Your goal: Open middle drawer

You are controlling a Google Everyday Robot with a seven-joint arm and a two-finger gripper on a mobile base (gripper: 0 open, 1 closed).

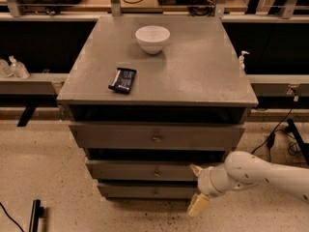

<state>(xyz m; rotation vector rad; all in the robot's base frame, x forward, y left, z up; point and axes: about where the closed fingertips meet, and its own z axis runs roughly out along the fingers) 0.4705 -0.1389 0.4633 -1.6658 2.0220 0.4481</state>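
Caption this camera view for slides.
Open gripper at the right end of the middle drawer; bowl and dark packet on cabinet top.

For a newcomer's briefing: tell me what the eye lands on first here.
The white arm at lower right, its gripper with jaws apart in front of the middle drawer, right of its knob. Then the white bowl and a dark packet on the grey cabinet top.
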